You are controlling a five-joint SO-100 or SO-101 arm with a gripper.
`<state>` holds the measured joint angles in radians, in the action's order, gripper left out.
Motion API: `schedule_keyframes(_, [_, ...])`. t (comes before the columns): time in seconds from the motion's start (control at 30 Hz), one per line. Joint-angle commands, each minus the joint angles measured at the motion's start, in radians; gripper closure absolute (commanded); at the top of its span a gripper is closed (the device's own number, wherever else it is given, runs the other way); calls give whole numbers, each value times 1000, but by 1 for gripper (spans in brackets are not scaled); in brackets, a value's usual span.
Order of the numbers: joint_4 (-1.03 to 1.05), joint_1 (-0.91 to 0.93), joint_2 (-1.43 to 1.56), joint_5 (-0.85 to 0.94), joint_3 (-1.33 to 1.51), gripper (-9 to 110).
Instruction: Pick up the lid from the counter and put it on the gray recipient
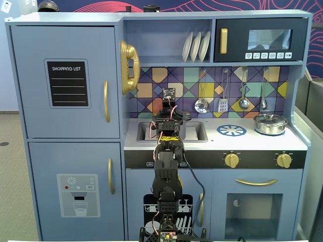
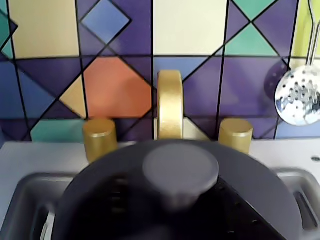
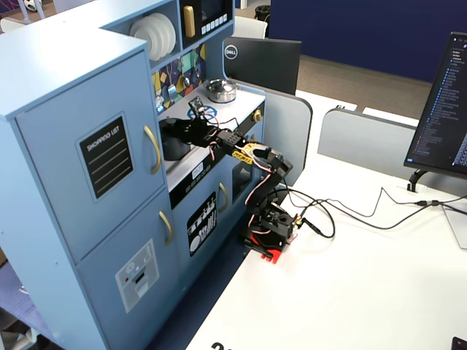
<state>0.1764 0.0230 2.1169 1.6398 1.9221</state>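
in the wrist view the dark-gray lid with its round knob fills the near foreground above the sink, before the gold faucet. whether the gripper grips it, i cannot tell.

Fixed cam straight-on at blue toy kitchen front, mid-range, another fixed cam high, off to side, farther back, both share black arm, wrist cam close, facing tiled backsplash.

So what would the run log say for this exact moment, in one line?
arm: extended over sink | lid: below wrist camera, over sink | gray recipient: in sink, partly hidden | gripper: state unclear | silver pot: on stove
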Motion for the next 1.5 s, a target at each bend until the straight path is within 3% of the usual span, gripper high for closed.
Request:
schedule_keyframes(0.0, [169, -12, 94, 23, -80, 86])
schedule_keyframes(0.23, [680, -32, 348, 44, -242, 93])
schedule_keyframes(0.33, [884, -17, 472, 94, -229, 97])
schedule_keyframes(0.5, [1104, 6, 629, 32, -100, 101])
schedule_keyframes(0.8, [1109, 21, 834, -44, 391, 101])
schedule_keyframes(0.97, [954, 14, 896, -109, 709, 101])
schedule_keyframes(1.1, [902, 12, 922, -37, 937, 101])
schedule_keyframes(1.37, [1281, -2, 1060, 35, 1078, 101])
schedule_keyframes(1.47, [1344, -41, 1060, -40, 1080, 99])
